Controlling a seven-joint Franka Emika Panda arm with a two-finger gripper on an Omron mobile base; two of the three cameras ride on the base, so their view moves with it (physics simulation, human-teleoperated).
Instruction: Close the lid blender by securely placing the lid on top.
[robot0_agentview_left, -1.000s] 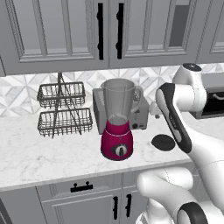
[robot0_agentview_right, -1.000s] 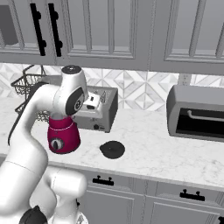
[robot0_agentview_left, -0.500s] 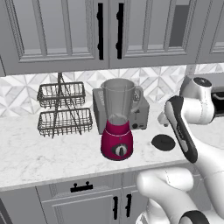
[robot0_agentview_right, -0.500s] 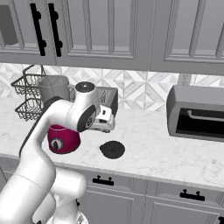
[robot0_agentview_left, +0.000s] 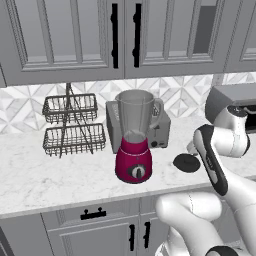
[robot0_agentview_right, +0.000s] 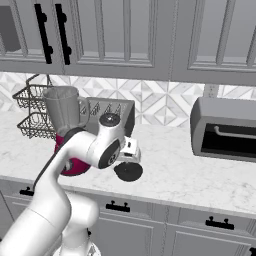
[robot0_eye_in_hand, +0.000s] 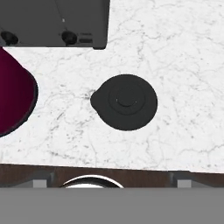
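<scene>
hand view puts the lid (robot0_eye_in_hand: 126, 102) flat on the counter (robot0_eye_in_hand: 183, 65) right under you, just beside the blender (robot0_agentview_left: 133, 136), so your gripper (robot0_agentview_right: 131, 154) hangs above it with jaws wide and empty, ready to descend.

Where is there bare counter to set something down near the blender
Bare marble lies between the lid and the toaster oven, and along the front edge ahead of the wire basket rack. It is crowded where the blender stands against the toaster.
</scene>
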